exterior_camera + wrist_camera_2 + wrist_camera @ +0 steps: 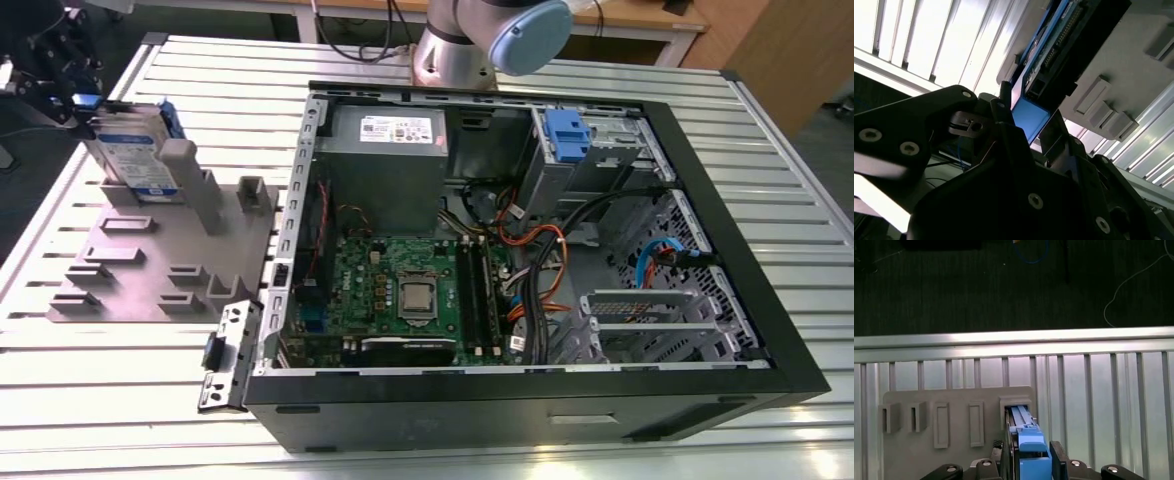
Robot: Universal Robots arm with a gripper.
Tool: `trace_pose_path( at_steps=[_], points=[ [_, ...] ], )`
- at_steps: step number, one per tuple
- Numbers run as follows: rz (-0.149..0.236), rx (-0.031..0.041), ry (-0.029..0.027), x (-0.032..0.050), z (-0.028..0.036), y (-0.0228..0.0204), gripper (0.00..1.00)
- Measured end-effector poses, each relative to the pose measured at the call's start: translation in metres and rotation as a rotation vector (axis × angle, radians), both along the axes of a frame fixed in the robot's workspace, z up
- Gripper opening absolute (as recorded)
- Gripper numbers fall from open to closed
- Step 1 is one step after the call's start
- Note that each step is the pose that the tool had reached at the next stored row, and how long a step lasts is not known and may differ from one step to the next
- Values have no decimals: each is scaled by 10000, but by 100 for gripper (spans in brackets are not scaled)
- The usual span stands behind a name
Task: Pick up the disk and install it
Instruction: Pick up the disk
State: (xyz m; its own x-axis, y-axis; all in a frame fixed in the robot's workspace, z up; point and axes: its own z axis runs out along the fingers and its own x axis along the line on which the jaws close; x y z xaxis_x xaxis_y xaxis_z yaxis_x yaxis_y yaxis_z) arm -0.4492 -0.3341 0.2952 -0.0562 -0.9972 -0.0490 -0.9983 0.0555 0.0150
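**Tool open around the disk's blue end, at the grey holder**
The tool (1032,449) has a finger on each side of the blue carrier of the disk (134,150), which stands on edge in a slot of the grey holder (147,275) directly below the tool. Beyond the holder from the tool, on the slatted desk (120,400), sits the open computer case (747,300).

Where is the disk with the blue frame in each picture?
Exterior view: the disk stands upright in the grey holder, at the exterior view's left.
First wrist view: the disk is edge-on, in a slot of the grey holder.
Second wrist view: the disk's blue end, beside the grey holder.
Shared landmark: the grey holder.
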Motion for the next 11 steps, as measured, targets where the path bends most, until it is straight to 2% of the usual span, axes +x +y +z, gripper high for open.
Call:
trace_pose_path(
  at_steps=[8,11],
  points=[
    [1,-12,1,-1,-20,30,49],
    [-2,-66,-6,-1,-24,31,49]
  ],
)
